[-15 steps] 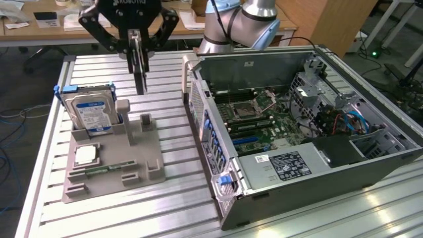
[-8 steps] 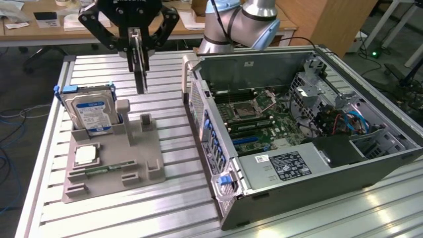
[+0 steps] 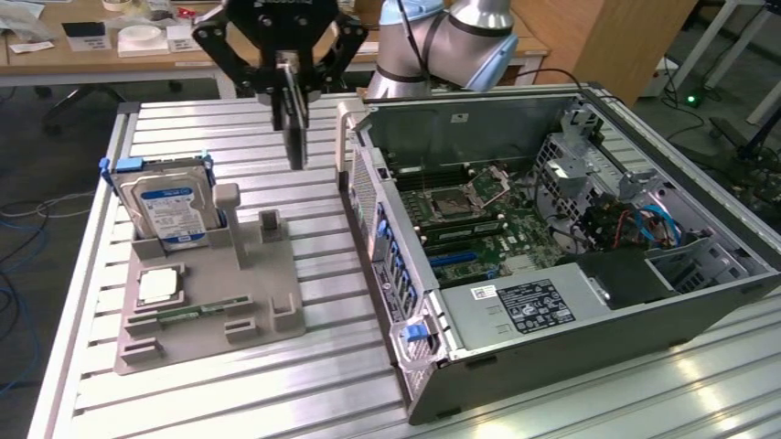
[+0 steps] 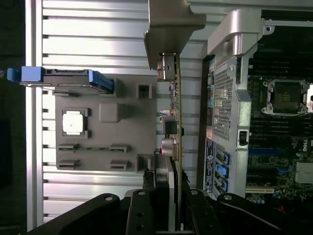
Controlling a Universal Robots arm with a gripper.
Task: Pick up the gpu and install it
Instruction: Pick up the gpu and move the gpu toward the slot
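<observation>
My gripper (image 3: 289, 80) is shut on the gpu (image 3: 295, 128), a thin dark card hanging on edge above the slatted table, between the grey parts holder and the open computer case (image 3: 550, 256). In the wrist view the gpu (image 4: 174, 122) shows edge-on, with its silvery end bracket (image 4: 171, 24) at the far end and the black fingers (image 4: 146, 196) clamped on its near end. The card is in the air, beside the case's rear panel (image 4: 222, 98) and outside the case. The motherboard (image 3: 482, 224) lies exposed inside.
The grey parts holder (image 3: 208, 293) on the exterior view's left carries an upright blue-labelled hard drive (image 3: 171, 206) and a square silver CPU chip (image 3: 159, 286). Cables and drive cages fill the case's right part. A desk with clutter stands behind the table.
</observation>
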